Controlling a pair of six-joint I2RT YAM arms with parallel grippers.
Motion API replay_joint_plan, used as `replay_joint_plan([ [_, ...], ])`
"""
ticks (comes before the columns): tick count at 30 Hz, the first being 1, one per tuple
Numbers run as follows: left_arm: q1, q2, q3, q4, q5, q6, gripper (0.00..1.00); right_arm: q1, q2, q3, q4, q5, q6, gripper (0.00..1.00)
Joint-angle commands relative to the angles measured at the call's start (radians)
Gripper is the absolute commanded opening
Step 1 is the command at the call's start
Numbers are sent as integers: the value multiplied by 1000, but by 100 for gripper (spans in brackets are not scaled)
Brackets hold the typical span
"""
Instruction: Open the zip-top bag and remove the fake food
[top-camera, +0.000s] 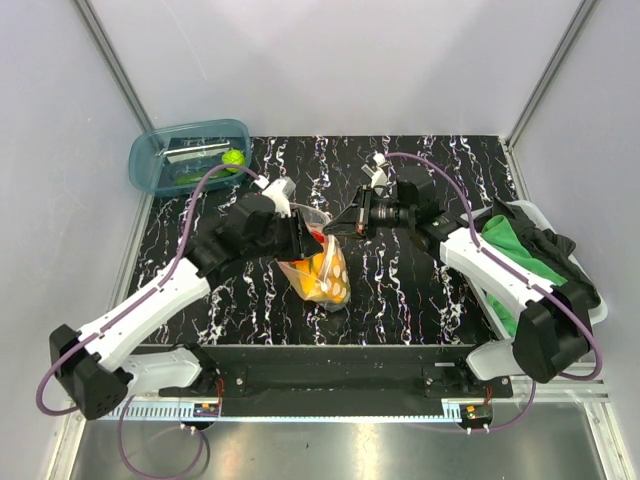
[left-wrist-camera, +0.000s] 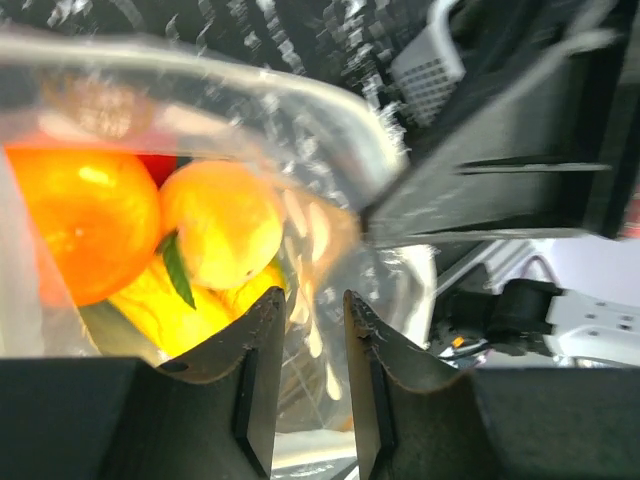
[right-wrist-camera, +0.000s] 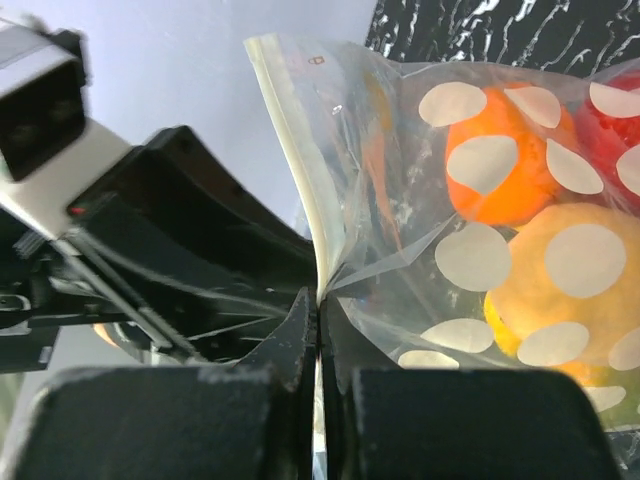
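Zip-top bag (top-camera: 322, 270): limp, slippery film; hold at zip lip.
Fake food (left-wrist-camera: 220, 225): light, rigid.
Right gripper (right-wrist-camera: 318, 300): jaws clamped on lip.
Left gripper (left-wrist-camera: 308, 330): jaws part-open astride film.

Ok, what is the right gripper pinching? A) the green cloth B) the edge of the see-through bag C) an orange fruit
B: in the right wrist view the right gripper is shut on the edge of the zip-top bag, with the fake food inside the plastic.
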Motion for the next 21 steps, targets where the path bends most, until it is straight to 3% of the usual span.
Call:
replay_joint_plan([
  [1, 1, 68, 28, -103, -48, 6, 31, 8, -8, -77, 192, -23, 137, 0],
  [14, -11, 287, 62, 13, 4, 7, 30, -29, -73, -125, 50, 23, 74, 0],
  [21, -22, 303, 18, 79, 46, -46, 43, -43, -71, -148, 54, -25, 79, 0],
])
